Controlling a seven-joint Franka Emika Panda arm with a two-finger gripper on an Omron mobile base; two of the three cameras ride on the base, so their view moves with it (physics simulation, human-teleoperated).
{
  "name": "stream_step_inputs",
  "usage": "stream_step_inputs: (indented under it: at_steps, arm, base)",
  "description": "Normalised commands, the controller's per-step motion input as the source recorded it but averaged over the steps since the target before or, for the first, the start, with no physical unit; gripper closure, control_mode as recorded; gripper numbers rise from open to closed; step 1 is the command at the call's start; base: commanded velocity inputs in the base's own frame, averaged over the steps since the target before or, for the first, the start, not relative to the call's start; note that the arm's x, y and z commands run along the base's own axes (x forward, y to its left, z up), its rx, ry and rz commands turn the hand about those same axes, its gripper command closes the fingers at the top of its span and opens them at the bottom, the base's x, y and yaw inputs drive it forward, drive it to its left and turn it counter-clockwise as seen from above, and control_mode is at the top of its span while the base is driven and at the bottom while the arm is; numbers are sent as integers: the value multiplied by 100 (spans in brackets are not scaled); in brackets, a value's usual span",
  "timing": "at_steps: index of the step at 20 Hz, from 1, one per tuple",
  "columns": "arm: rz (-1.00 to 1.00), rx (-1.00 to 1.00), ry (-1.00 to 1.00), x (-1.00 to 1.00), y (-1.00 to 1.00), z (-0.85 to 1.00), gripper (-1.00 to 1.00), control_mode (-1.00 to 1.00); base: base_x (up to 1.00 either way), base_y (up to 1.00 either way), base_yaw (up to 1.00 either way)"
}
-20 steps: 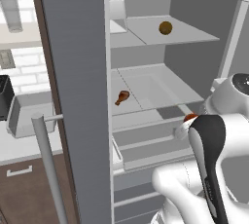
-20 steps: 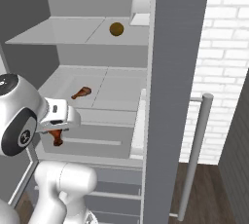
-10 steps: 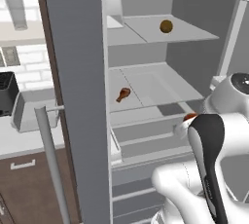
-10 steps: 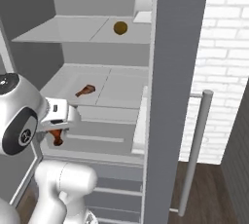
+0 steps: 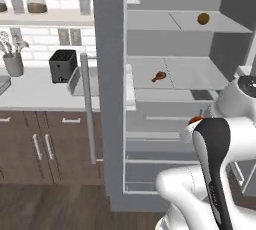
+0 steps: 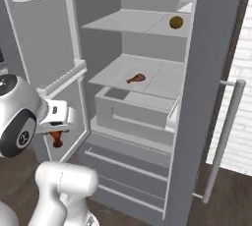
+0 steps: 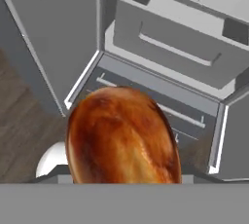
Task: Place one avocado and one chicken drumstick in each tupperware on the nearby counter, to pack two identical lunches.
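My gripper [image 6: 55, 132] is shut on a glossy reddish-brown chicken drumstick [image 7: 121, 135], which hangs low in front of the open fridge [image 6: 147, 102]; it hides the fingertips in the hand view. The held drumstick [image 5: 196, 120] peeks out beside the arm's wrist. A second drumstick [image 5: 159, 76] lies on the fridge's middle shelf. An olive-brown avocado [image 5: 203, 18] sits on the upper shelf. A light-grey tupperware [image 5: 75, 82] rests on the off-white counter [image 5: 35, 96] left of the fridge, partly behind the door's handle.
A black toaster [image 5: 63, 65] stands on the counter beside the tupperware, with a utensil pot [image 5: 13, 63] further left. The fridge door [image 5: 107, 89] with its long bar handle [image 5: 88, 109] juts between me and the counter. Drawers [image 7: 170, 43] fill the fridge's lower part.
The whole picture has shifted: the base has moved, bringing more of the counter and toaster into the left view. The gripper keeps hold of the drumstick.
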Motion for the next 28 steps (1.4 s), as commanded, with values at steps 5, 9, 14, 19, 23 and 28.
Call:
stream_step_inputs:
  at_steps: [5,9,14,19,23,28]
  arm:
    - [0,0,0,0,0,0,100,100]
    - [0,0,0,0,0,0,100,100]
    - [0,0,0,0,0,0,100,100]
    - [0,0,0,0,0,0,100,100]
    - [0,0,0,0,0,0,100,100]
    - [0,0,0,0,0,0,100,100]
  base:
    - [-56,0,85]
    - [-24,8,85]
    - [-7,12,70]
    - [0,55,37]
    - [38,47,20]
    - [91,18,25]
